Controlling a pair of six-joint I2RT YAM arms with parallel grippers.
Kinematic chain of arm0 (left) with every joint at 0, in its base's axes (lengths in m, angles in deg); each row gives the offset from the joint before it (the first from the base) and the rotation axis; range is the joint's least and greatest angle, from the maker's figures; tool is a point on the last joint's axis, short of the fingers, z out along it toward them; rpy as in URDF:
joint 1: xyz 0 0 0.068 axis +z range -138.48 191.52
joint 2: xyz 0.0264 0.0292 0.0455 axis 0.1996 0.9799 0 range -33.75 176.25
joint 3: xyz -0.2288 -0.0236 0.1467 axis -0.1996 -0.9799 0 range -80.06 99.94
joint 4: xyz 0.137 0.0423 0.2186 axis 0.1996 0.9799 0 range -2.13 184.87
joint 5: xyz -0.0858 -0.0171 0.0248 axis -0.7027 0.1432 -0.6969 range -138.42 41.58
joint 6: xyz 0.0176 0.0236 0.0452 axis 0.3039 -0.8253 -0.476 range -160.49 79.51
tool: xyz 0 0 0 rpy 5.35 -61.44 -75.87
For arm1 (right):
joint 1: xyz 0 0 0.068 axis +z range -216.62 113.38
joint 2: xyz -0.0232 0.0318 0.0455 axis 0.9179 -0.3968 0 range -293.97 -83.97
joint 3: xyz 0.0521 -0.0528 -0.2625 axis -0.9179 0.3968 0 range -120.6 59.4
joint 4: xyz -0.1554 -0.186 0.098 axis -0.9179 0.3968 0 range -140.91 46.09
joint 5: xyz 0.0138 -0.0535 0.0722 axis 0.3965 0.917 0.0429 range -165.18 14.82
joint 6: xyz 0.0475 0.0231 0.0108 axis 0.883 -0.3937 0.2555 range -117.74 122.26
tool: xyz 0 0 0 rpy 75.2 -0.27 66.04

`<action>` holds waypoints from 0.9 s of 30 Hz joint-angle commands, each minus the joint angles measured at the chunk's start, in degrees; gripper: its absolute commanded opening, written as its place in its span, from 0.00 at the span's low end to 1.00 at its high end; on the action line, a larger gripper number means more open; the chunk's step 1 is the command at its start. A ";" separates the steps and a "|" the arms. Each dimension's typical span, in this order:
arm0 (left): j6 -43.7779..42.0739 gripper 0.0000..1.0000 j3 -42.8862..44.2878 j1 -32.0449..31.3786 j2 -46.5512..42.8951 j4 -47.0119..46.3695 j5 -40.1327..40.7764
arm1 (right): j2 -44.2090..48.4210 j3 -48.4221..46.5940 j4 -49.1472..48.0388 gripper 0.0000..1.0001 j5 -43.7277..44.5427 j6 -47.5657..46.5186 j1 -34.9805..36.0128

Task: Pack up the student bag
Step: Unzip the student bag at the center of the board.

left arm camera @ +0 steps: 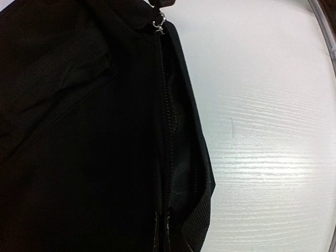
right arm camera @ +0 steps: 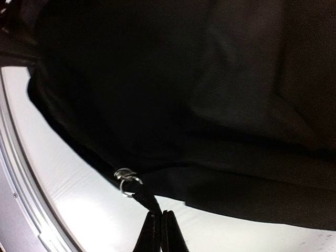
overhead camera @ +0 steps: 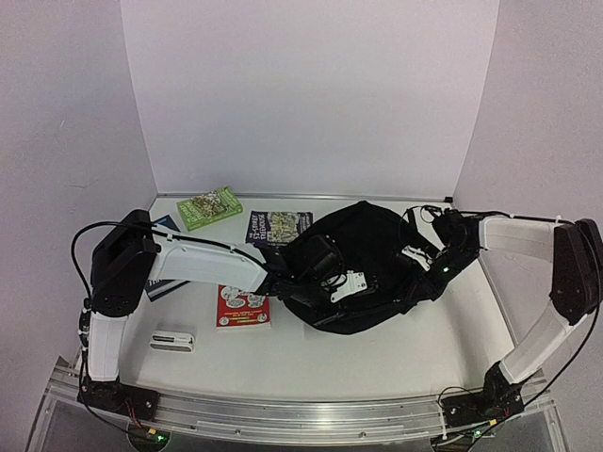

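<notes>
The student bag (overhead camera: 377, 245), a big black soft backpack, lies right of the table's middle. My left gripper (left arm camera: 163, 226) is down on the bag's near-left part. Its dark fingers are shut along the zip line (left arm camera: 164, 131) and seem to pinch the fabric edge there. A metal zip slider (left arm camera: 159, 24) sits further up that zip. My right gripper (right arm camera: 159, 216) is at the bag's right side, shut on a black zip pull cord (right arm camera: 144, 199) that hangs from a small metal ring (right arm camera: 127, 181). The bag's inside is hidden.
A green book (overhead camera: 209, 207) and a dark book (overhead camera: 278, 226) lie at the back left. A red book (overhead camera: 243, 306) lies by the left arm, and a small white case (overhead camera: 174, 339) sits nearer the front. Grey walls close in on the sides and back.
</notes>
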 commanded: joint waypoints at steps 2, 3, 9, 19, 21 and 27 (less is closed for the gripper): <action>1.51 0.00 -0.62 0.07 -2.04 4.61 1.13 | -1.82 -4.32 1.13 0.00 7.89 -3.22 -4.89; 1.83 0.00 -0.15 -0.19 -1.90 3.99 0.92 | -2.05 -4.69 1.19 0.00 8.22 -3.22 -5.06; 7.31 0.29 4.12 -3.52 -1.76 0.60 6.55 | -1.38 -4.87 2.44 0.02 8.72 -5.03 -5.51; 18.23 0.71 -11.93 2.25 -17.07 -10.23 1.22 | 4.32 -7.90 6.17 0.67 -0.75 -1.84 -3.76; 17.98 0.69 -15.35 3.67 -18.30 -11.56 0.38 | 5.43 -8.89 6.04 0.70 -2.23 0.28 -2.09; 15.62 0.61 -21.86 5.49 -17.70 -18.25 -1.76 | 3.83 -12.18 3.18 0.70 -2.82 7.60 5.55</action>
